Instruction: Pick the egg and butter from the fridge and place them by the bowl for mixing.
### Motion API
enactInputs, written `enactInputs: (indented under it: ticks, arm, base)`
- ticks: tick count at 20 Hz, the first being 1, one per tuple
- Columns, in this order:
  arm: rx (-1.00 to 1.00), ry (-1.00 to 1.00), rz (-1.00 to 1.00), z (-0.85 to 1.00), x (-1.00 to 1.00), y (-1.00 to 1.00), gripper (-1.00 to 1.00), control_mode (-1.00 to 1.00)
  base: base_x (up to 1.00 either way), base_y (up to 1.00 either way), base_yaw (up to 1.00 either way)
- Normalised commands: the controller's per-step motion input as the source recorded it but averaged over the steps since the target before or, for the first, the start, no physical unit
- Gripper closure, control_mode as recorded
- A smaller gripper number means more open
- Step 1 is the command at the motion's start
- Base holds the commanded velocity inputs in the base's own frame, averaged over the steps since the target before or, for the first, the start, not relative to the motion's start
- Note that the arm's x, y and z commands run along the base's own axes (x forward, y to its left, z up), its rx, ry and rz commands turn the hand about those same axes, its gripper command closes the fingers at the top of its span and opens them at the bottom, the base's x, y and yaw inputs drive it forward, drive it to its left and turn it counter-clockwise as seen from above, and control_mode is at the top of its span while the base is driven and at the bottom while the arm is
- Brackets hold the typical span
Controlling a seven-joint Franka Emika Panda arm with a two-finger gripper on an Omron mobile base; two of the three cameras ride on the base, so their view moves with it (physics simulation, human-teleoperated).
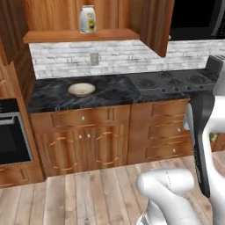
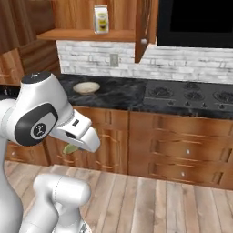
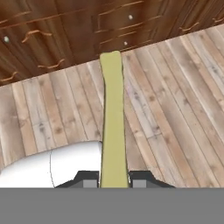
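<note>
On the dark counter, left of centre in the left base view, sits the bowl, tan-rimmed and cream inside, with bare stone around it. Above it a wooden shelf carries a white-and-yellow bag, standing upright in front of the cabinet back. A pale brick backsplash with a wall outlet runs behind the counter. To the right lies a black cooktop with round burners, set flush in the counter. Below are wooden cabinet doors and drawers, and a dark oven shows at the far left edge. At the right edge of this view a sliver of yellow-green shows beside the arm's dark forearm; what it belongs to cannot be told there.

From the right base view the bowl lies left of the cooktop, well apart from it, and the bag stands on the shelf above. Under the arm's wrist a small yellow-green piece peeks out: the butter, low in front of the cabinets and well away from the bowl.

Looking along the hand, the gripper has the butter between its two fingertips, which press against its sides; the pale yellow-green block stretches away from them over the plank floor toward the cabinet fronts.
</note>
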Motion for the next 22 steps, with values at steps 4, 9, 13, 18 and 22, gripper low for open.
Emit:
enactInputs:
  ticks: [4, 9, 13, 18, 22]
  arm:
    - [0.0, 0.0, 0.0, 0.0, 0.0, 0.0, 1.0, 1.0]
    - [0.0, 0.0, 0.0, 0.0, 0.0, 0.0, 1.0, 1.0]
    - [0.0, 0.0, 0.0, 0.0, 0.0, 0.0, 1.0, 1.0]
    - [0.0, 0.0, 0.0, 0.0, 0.0, 0.0, 1.0, 1.0]
    - [0.0, 0.0, 0.0, 0.0, 0.0, 0.0, 1.0, 1.0]
  base:
    - [0.21, 0.88, 0.01]
    - [0.83, 0.27, 0.16]
    - [0.96, 0.17, 0.18]
    - [0.83, 0.07, 0.19]
    - [0.87, 0.54, 0.01]
